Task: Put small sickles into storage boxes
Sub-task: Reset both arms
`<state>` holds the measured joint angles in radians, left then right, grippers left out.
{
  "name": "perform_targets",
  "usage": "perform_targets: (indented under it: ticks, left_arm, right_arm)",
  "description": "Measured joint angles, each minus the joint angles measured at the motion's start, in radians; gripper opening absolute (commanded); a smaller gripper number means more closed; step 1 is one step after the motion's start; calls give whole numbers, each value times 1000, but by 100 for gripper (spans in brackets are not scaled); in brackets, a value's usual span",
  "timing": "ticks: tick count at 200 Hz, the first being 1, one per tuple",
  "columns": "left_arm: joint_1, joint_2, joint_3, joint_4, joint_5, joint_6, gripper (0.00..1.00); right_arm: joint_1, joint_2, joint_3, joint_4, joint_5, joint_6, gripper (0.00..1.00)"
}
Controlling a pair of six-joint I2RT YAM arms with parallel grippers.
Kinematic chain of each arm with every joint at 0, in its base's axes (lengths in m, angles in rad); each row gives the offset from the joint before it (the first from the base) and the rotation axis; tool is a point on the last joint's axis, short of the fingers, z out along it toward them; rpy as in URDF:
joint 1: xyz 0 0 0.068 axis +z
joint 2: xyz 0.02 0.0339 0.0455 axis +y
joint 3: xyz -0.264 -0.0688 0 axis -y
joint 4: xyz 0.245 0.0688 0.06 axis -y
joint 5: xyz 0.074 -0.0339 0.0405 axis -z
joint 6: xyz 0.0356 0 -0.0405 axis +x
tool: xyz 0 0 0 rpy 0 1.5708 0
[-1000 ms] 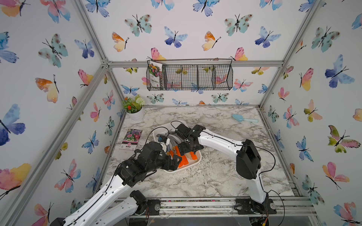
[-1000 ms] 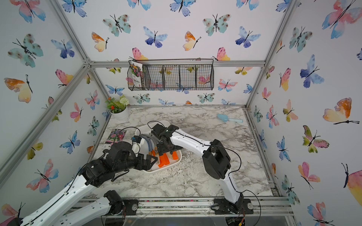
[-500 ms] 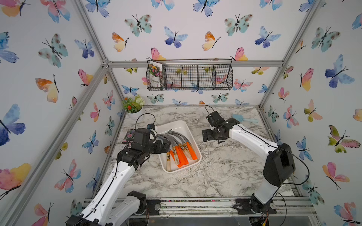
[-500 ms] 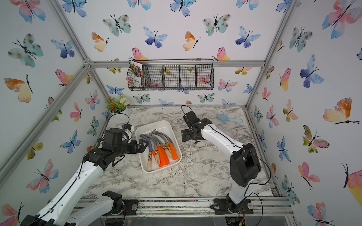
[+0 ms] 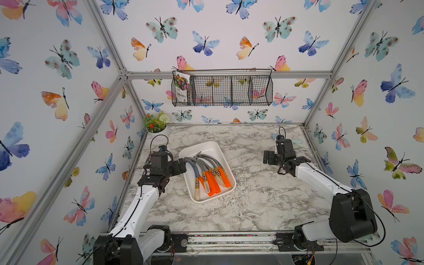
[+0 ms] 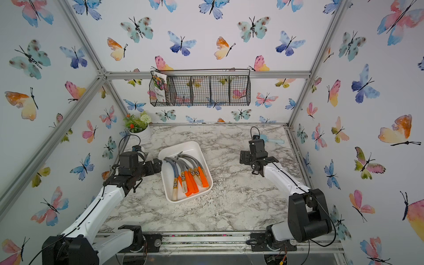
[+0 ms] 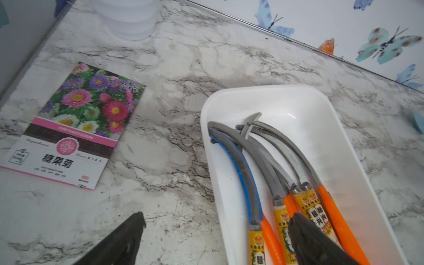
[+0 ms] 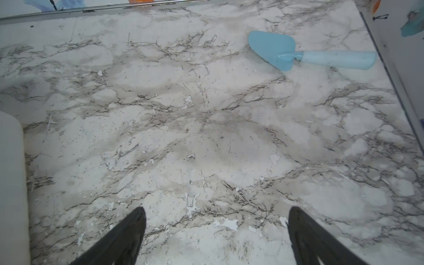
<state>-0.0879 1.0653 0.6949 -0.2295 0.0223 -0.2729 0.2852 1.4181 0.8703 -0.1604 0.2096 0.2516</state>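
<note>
The white storage box lies mid-table, and several small sickles rest inside it, grey blades toward the back wall, orange and pale labelled handles toward the front. My left gripper hovers open at the box's left rim. In the left wrist view the left gripper straddles that rim, one finger over the marble and one over the sickle handles, holding nothing. My right gripper stands open over bare marble, well right of the box.
A light blue trowel lies at the back right, behind the right gripper. A flower seed packet lies flat left of the box. A potted plant fills the back left corner. A black wire basket hangs on the back wall.
Both arms have pulled away from over the box: the left one back to its left side, the right one far to the right. The box and its sickles now show fully.
</note>
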Motion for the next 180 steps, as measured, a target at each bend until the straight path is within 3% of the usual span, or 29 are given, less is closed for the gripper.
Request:
perform_targets:
  ticks: [57,109,180]
  left_arm:
    - [69,50,-135,270,-82,4,98]
    - [95,129,-197,510,-93,102,98]
    - [113,225,-344,876,-63,203,98]
  right_arm:
    - [-122,15,-203,344,21,-110,98]
    - [-127,53,-376,649,51,-173,98]
    - [-132,97,-438,920,65,-189,98]
